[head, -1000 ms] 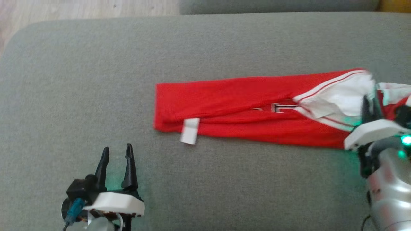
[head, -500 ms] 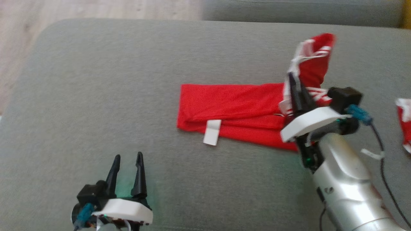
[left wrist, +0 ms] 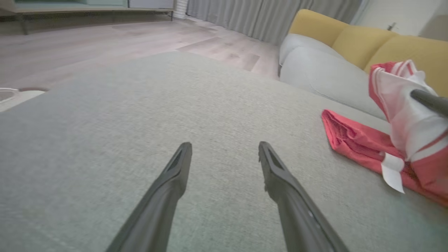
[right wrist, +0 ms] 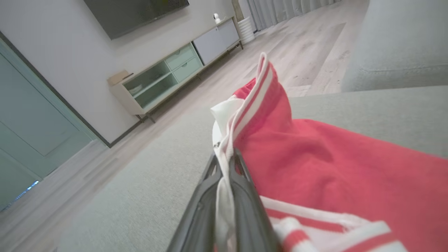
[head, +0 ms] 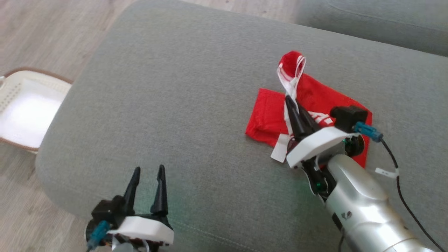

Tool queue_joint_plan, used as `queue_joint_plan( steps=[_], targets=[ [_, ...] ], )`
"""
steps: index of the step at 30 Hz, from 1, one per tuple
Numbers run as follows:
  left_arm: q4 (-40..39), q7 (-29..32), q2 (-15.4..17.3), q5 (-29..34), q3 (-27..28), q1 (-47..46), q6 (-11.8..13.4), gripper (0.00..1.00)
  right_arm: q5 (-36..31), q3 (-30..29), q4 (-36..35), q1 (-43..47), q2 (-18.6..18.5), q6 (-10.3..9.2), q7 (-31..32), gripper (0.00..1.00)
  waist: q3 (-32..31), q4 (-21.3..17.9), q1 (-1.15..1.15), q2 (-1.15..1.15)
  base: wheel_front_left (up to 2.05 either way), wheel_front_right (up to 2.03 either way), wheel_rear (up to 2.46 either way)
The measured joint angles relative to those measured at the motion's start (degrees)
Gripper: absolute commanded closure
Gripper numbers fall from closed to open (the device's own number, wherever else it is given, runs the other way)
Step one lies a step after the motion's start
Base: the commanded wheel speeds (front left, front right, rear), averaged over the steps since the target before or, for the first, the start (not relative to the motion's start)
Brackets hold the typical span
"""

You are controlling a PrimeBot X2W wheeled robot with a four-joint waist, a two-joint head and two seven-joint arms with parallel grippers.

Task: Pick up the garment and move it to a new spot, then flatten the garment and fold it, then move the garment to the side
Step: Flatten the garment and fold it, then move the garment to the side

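The shirt (head: pixel 263 119) now has its striped end carried over its hem half, right claw (head: pixel 288 101) clenched on it, seemingly folding; left claw (head: pixel 148 169) idles agape.

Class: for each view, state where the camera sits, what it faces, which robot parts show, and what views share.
Head view: from the head, down onto the cushion; open left claw, right claw shut on the garment.
Left wrist: along the left claw toward a yellow sofa.
Right wrist: along the right claw toward a cabinet.
All share the garment.
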Motion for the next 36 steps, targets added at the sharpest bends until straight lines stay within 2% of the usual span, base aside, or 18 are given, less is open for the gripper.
queue_joint_plan(
  steps=[4,9,11,12,17,23,28,36],
  targets=[
    [-1.4,0.0,0.0,0.6,1.4,0.0,0.3,0.0,1.4,0.7,-4.2,-0.4,0.1,0.0,0.0,0.0,-0.3,-0.7,0.0,0.0,0.0,0.0,0.0],
    [-1.4,0.0,0.0,1.9,2.4,0.1,0.2,0.0,-1.3,-3.6,-7.7,0.4,0.1,0.0,0.0,0.0,-1.5,-3.5,0.0,0.0,0.0,0.0,0.0],
    [-1.5,0.0,0.0,1.9,3.7,0.2,0.2,0.0,-5.9,-9.3,-9.6,2.6,0.1,0.0,0.0,0.0,-2.4,-6.3,0.0,0.0,0.0,0.0,0.0],
    [-1.5,0.0,0.0,1.9,3.7,0.2,0.2,0.0,-5.9,-9.3,-9.6,2.6,0.1,0.0,0.0,0.0,-2.4,-6.3,0.0,0.0,0.0,0.0,0.0],
    [-1.5,0.0,0.0,2.6,4.9,0.2,0.2,0.0,-13.7,-19.0,-10.2,8.8,0.1,0.0,0.0,0.0,-4.0,-11.5,0.0,0.0,0.0,0.0,0.0],
    [-1.6,0.0,0.0,3.9,7.0,0.7,0.4,0.0,-21.8,-26.0,-11.6,14.2,0.2,0.0,0.0,0.0,-5.6,-17.2,0.0,0.0,0.0,0.0,0.0],
    [-1.7,0.0,0.0,5.0,8.3,3.1,0.8,0.0,-23.9,-28.6,-12.2,19.7,0.4,0.0,0.0,0.0,-6.9,-20.6,0.0,0.0,0.0,0.0,0.0],
    [-1.9,0.0,0.0,5.4,9.1,6.3,1.4,0.0,-23.2,-27.7,-11.9,23.8,0.9,0.0,0.0,0.0,-7.6,-21.1,-0.01,0.0,0.0,0.0,0.0]
  ],
)
